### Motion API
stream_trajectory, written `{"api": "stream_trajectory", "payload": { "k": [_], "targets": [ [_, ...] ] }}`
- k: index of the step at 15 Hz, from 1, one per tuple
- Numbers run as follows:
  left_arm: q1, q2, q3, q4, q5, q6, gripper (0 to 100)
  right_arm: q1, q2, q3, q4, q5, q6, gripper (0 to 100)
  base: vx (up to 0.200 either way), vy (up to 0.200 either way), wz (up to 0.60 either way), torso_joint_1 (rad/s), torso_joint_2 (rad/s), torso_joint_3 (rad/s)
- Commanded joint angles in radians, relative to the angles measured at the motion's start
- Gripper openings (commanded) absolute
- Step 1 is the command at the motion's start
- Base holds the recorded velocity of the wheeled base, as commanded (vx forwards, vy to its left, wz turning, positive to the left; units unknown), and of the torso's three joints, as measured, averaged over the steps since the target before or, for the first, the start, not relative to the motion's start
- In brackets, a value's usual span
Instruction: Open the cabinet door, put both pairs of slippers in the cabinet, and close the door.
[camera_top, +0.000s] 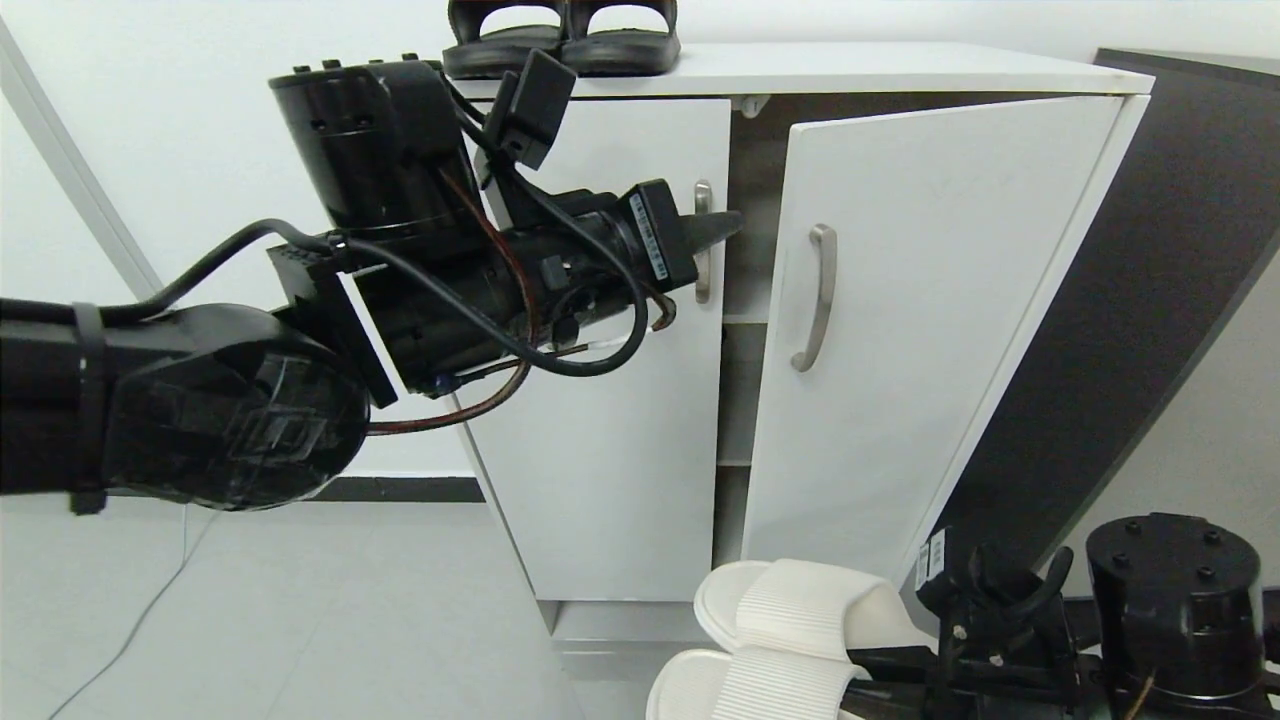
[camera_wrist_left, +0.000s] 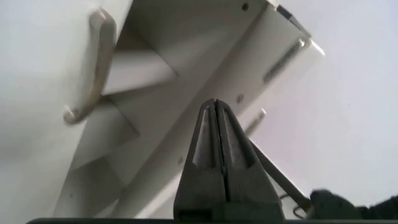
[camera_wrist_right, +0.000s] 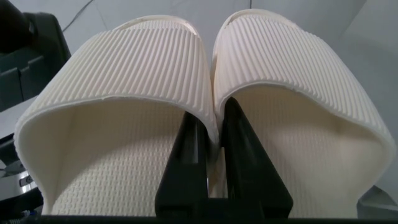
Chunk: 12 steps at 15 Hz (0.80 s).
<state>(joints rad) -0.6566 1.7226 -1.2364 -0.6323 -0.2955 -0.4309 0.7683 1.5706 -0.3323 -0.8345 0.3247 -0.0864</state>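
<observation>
A white cabinet (camera_top: 900, 75) stands ahead with its right door (camera_top: 900, 330) swung partly open and its left door (camera_top: 600, 450) shut. My left gripper (camera_top: 728, 228) is shut with nothing in it, its tips at the gap between the doors, beside the left door's handle (camera_top: 703, 240). In the left wrist view the shut left gripper (camera_wrist_left: 216, 109) points at the shelves (camera_wrist_left: 134, 68) inside. A black pair of slippers (camera_top: 565, 38) rests on the cabinet top. My right gripper (camera_wrist_right: 214, 134) is shut on the white pair of slippers (camera_top: 790, 630), held low before the cabinet.
The right door's metal handle (camera_top: 815, 298) faces me. A dark panel (camera_top: 1150, 300) flanks the cabinet on the right. Pale floor (camera_top: 300, 620) spreads to the left, with a thin cable (camera_top: 130, 630) trailing across it.
</observation>
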Motion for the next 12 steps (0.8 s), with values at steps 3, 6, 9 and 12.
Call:
{"api": "stream_trajectory", "payload": {
  "k": [3, 6, 9, 12],
  "targets": [
    [0.003, 0.103, -0.107, -0.001, -0.016, 0.000, 0, 0.014, 0.006, 0.010, 0.002, 0.001, -0.007, 0, 0.000, 0.000, 0.00, 0.000, 0.00, 0.000],
    [0.003, 0.157, -0.169, -0.001, -0.019, -0.006, 0, 0.019, 0.006, 0.024, 0.000, 0.022, -0.009, 0, 0.000, 0.000, 0.00, 0.000, 0.00, 0.000],
    [0.003, 0.169, -0.179, -0.003, -0.016, -0.012, 0, 0.019, 0.006, 0.026, 0.000, 0.025, -0.009, 0, -0.067, 0.000, 0.00, -0.002, 0.00, 0.001],
    [-0.008, 0.166, -0.172, -0.007, -0.010, -0.011, 0, 0.023, 0.006, 0.029, 0.002, 0.027, -0.009, 0, -0.200, 0.000, 0.00, 0.005, 0.00, 0.002]
  ]
}}
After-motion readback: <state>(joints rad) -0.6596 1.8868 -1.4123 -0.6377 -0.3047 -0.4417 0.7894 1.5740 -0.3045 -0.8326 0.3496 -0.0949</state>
